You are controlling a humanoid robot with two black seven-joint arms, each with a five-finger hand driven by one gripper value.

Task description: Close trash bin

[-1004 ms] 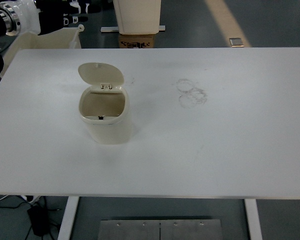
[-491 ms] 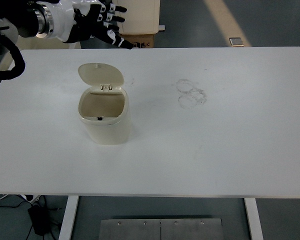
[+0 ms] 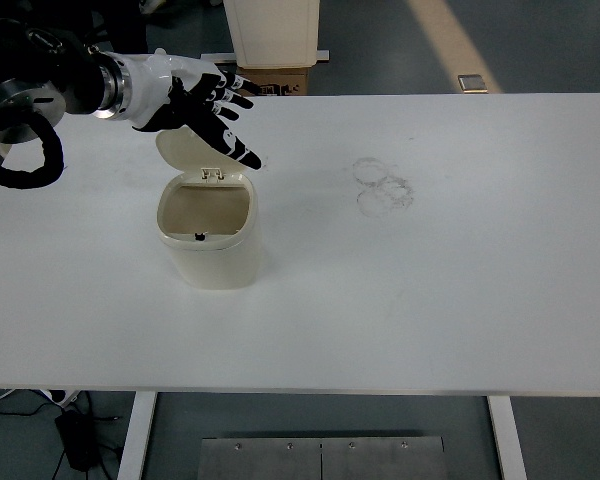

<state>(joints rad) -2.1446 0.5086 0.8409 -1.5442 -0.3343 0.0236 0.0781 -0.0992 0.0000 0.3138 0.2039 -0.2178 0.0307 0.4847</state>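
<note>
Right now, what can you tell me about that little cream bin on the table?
The trash bin is small, cream-coloured and looks like plastic, with rounded corners. It stands upright on the left part of the white table. Its hinged lid is flipped up at the back, so the bin is open; the inside looks empty, with a small dark catch at the front rim. The robot's left hand, fingers spread, hovers at the lid's top; whether it touches is unclear.

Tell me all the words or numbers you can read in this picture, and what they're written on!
No text can be read here.
The cardboard box beyond the table's far edge has dark print, too blurred to read.
The cream trash bin, its raised lid and the white table show no words; the grey rings on the table are only smudges.
The left hand carries no readable marking.
</note>
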